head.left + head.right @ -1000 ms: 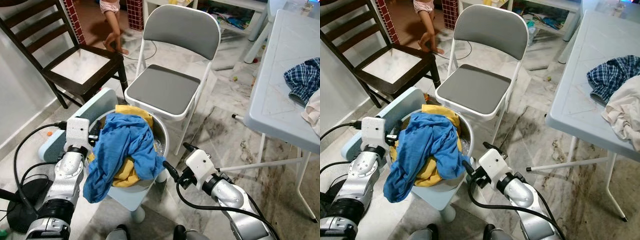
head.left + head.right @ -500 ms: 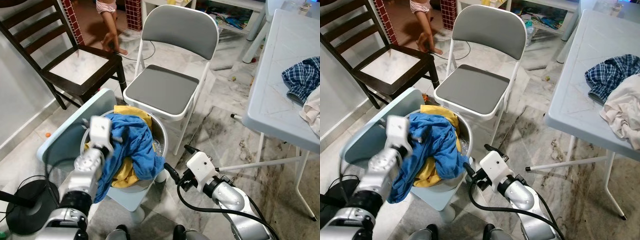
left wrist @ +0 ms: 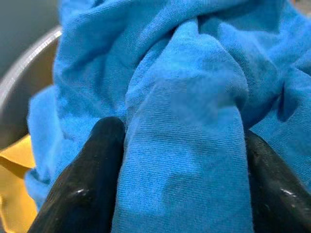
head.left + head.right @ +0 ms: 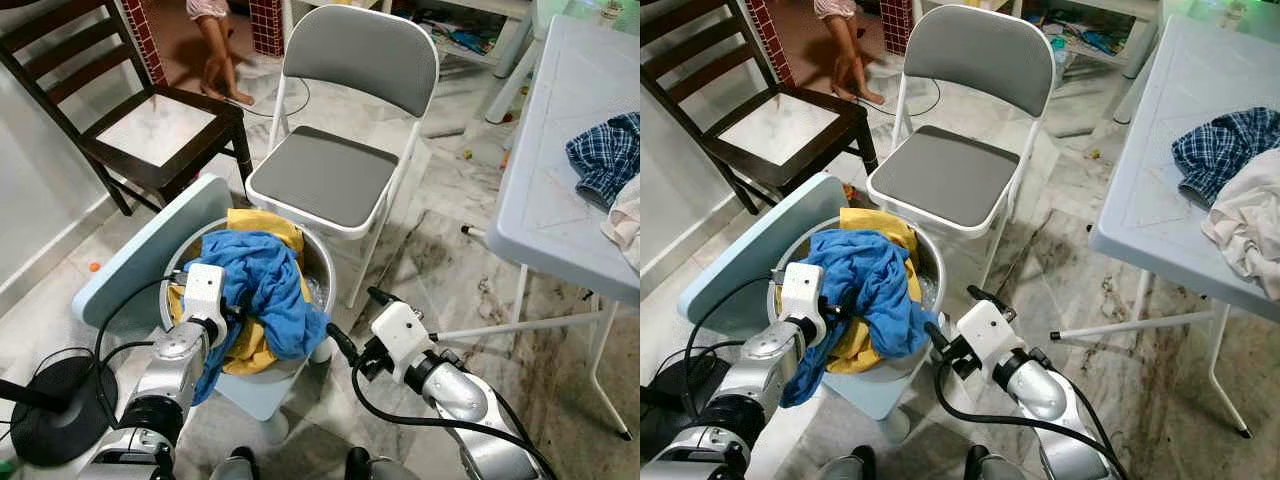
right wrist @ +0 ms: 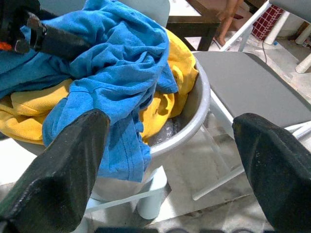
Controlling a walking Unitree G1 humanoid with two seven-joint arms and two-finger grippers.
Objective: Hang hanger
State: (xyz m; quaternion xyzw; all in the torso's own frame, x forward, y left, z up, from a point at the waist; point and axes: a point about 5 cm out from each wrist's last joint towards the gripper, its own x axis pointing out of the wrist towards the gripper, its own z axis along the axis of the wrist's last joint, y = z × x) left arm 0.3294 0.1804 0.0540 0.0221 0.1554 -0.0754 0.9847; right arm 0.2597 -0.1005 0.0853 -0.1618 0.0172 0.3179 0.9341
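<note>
While folding chair [image 4: 340,170] stands behind, left gripper [image 3: 180,160] is open around blue garment [image 4: 262,285].

text: none legible | labels: none | brands: none | numbers: none | signs: none

the crumpled blue cotton garment [image 4: 262,290] covers most of the yellow cloth [image 4: 252,345] and the round grey metal basin's [image 4: 322,275] inside. a person's bare legs [image 4: 216,60] are cut off at the top edge, blurred.
</note>
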